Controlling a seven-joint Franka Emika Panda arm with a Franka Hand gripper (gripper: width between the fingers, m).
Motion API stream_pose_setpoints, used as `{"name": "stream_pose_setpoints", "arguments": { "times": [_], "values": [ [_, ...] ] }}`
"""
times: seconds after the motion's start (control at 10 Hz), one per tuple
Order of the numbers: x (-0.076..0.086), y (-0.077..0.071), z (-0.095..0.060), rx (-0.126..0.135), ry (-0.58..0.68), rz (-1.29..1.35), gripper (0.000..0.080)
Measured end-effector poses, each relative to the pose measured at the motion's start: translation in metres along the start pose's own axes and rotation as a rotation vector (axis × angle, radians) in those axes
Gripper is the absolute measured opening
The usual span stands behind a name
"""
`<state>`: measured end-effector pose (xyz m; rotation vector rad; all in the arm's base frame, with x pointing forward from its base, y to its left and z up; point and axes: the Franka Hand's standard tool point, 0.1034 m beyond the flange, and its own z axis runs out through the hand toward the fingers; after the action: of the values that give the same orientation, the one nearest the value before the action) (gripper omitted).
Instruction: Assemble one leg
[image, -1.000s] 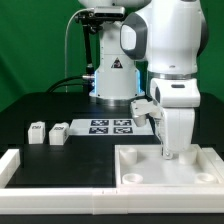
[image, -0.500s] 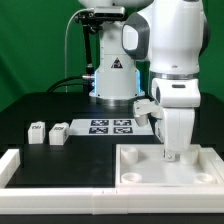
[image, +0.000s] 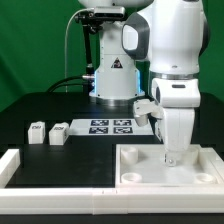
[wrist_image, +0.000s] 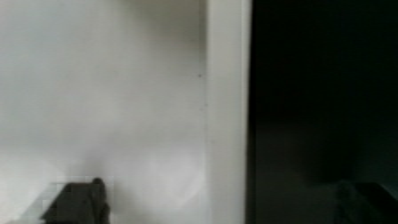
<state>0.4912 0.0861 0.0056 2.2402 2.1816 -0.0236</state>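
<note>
Two legs, small white blocks with marker tags, lie side by side on the black table at the exterior view's left: one (image: 37, 131) and another (image: 59, 131). My gripper (image: 172, 156) is far from them. It hangs low over the far edge of the large white panel (image: 150, 172) at the front right. In the wrist view the jaws stand wide apart with the white panel's edge between them. One dark fingertip (wrist_image: 75, 202) is over the white panel (wrist_image: 125, 100). The other fingertip is barely visible against the black table (wrist_image: 329, 100).
The marker board (image: 112, 126) lies on the table behind the panel, in front of the robot base. A white raised border (image: 20, 163) runs along the front left. The panel has round sockets near its corners (image: 129, 153).
</note>
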Motion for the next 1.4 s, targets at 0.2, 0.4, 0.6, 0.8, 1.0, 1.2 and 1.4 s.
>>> {"name": "stream_pose_setpoints", "arguments": {
  "times": [0.2, 0.4, 0.6, 0.8, 1.0, 1.2, 1.4],
  "values": [
    [0.000, 0.000, 0.000, 0.000, 0.000, 0.000, 0.0647],
    [0.000, 0.000, 0.000, 0.000, 0.000, 0.000, 0.0649],
    [-0.002, -0.010, -0.013, -0.008, -0.004, 0.087, 0.0649],
    [0.001, -0.023, -0.034, -0.022, -0.010, 0.181, 0.0649],
    [0.010, -0.031, -0.057, -0.057, -0.007, 0.234, 0.0649],
    [0.009, -0.031, -0.055, -0.052, -0.005, 0.284, 0.0649],
    [0.010, -0.031, -0.055, -0.049, 0.004, 0.454, 0.0649]
  ]
}}
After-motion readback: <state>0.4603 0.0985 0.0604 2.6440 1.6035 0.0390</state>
